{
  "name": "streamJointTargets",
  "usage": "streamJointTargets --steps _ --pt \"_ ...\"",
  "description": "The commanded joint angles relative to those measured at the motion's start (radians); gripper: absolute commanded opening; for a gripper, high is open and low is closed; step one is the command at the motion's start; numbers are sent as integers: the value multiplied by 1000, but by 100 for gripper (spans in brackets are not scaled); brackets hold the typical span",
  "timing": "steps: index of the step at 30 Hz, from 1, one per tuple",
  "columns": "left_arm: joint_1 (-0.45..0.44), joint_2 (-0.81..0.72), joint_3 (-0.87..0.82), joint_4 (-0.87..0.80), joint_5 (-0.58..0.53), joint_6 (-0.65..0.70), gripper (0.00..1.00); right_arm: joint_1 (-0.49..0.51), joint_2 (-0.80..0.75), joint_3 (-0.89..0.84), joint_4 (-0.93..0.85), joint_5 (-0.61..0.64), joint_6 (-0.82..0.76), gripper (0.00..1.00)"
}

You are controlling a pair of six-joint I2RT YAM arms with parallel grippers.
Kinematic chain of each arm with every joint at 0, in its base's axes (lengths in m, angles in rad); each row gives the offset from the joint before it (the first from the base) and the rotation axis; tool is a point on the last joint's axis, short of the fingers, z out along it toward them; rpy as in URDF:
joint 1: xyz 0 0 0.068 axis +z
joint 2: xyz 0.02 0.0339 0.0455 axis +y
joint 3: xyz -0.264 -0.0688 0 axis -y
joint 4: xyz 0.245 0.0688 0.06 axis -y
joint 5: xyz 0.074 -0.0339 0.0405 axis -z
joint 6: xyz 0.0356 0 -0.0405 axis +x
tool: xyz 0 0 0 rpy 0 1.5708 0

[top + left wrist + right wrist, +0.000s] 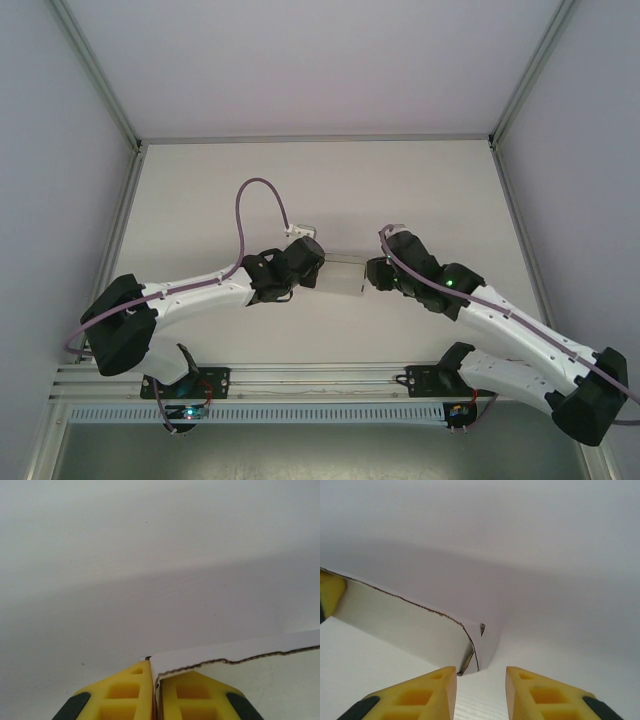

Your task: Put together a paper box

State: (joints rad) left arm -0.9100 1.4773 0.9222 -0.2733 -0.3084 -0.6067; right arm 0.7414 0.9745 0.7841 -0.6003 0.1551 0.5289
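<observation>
Top external view: paper box (345, 277) reads as a small low rectangular tray with its walls folded up. Table (300, 190) lies under it; cannot tell whether the box rests on it or hangs just clear. Left gripper (320, 268) is at the box's left end and right gripper (373, 274) at its right end, so the box sits between the two.

Left wrist view: the yellow fingers (125, 697) are pressed almost together with the box's end wall sandwiched between them. One finger is outside the wall, the other inside.
- Judgement: this pinch is an anchor. Thin board is light and springy, so clamping one end stops the box sliding or unfolding while the other arm works.

Right wrist view: the fingers (420, 697) stand apart with nothing between them.
- Box's corner (476, 647) is just ahead of the gap, roughly centred on it.
- A small dark slit shows at that corner where the folds overlap. The joint looks not fully seated, though that is hard to confirm.
- At the far end of the same long wall, the tip of the left gripper's finger (329, 592) shows, touching the box.

Judgement: the right side looks lined up to close over the corner or push the fold home. It needs a straight, light approach.

Risks:
- creasing the wall
- twisting the box against the clamped end
- the wall slipping from the pinch
</observation>
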Motion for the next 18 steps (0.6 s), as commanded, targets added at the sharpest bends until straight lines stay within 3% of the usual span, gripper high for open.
streamJointTargets --steps 1,5,15,18 --pt "-2 20 -43 -136 -17 30 10 -15 46 56 -85 -28 -60 31" --pt "-6 8 -48 -130 -25 43 10 -56 117 104 -125 -72 -76 23" --pt "-39 -43 -86 -103 -45 52 10 -70 205 186 -159 -155 -111 24" --pt "-59 -58 -85 -126 -107 38 10 -70 214 187 -138 -215 -132 25"
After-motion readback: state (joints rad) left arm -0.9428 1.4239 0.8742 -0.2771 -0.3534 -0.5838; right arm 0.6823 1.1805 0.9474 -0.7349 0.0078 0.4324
